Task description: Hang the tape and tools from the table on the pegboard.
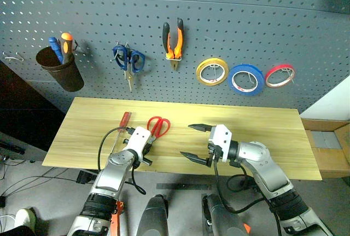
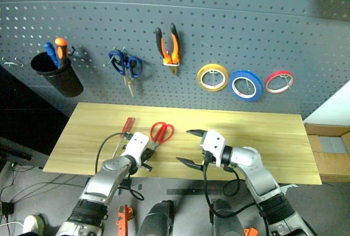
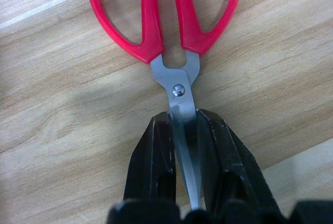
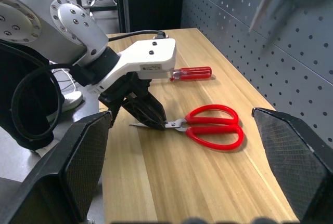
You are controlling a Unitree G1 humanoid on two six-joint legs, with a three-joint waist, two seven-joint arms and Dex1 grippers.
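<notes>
The left gripper is pinched on the steel blades of the red-handled scissors, which lie flat on the table, red loops pointing toward the pegboard; the blade tips are hidden between the black fingers; the right gripper hovers just right of the scissors, fingers spread wide, holding nothing; the red-handled screwdriver lies just left of the scissors, its shaft partly hidden behind the left arm's cable; above the scissors on the pegboard hang the pliers, and right of those the yellow tape.
</notes>
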